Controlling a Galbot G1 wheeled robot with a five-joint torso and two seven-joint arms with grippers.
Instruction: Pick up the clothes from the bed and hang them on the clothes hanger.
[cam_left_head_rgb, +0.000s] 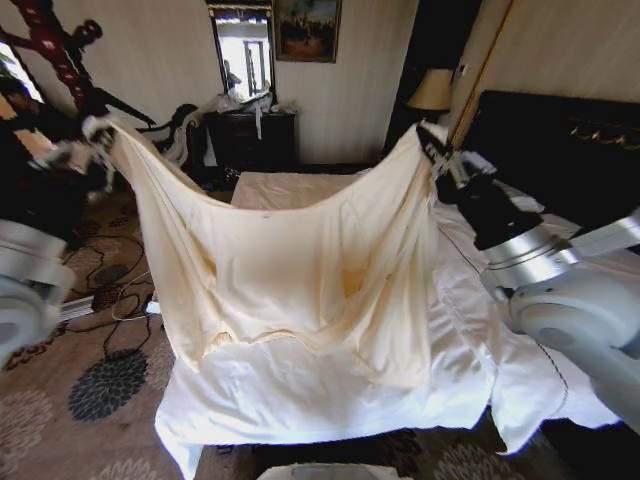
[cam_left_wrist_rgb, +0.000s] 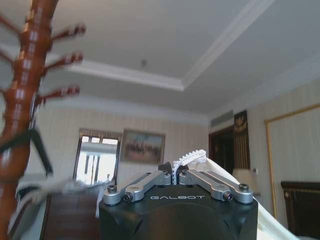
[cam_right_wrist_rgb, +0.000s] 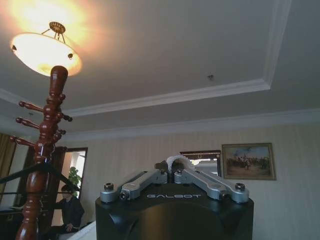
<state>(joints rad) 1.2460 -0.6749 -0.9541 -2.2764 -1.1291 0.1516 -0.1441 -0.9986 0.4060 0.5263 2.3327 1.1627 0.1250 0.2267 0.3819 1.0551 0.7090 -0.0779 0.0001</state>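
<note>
The clothes (cam_left_head_rgb: 300, 270), one pale cream-yellow garment, hang spread wide between both grippers above the bed (cam_left_head_rgb: 300, 410), the lower edge resting on the white bedding. My left gripper (cam_left_head_rgb: 95, 130) is shut on one top corner, and the left wrist view shows a fold of cloth (cam_left_wrist_rgb: 192, 156) pinched at that gripper (cam_left_wrist_rgb: 174, 172). My right gripper (cam_left_head_rgb: 432, 148) is shut on the other corner, where cloth (cam_right_wrist_rgb: 177, 160) bulges between its fingertips (cam_right_wrist_rgb: 172, 169). The black clothes hanger (cam_right_wrist_rgb: 45, 170) hangs on a red-brown wooden coat stand (cam_left_head_rgb: 55, 45), just beyond the left gripper.
The black headboard (cam_left_head_rgb: 560, 140) rises at the right behind my right arm. A lamp (cam_left_head_rgb: 432, 92) and a dark dresser (cam_left_head_rgb: 250, 135) stand at the far wall. Cables (cam_left_head_rgb: 110, 285) lie on the patterned carpet left of the bed.
</note>
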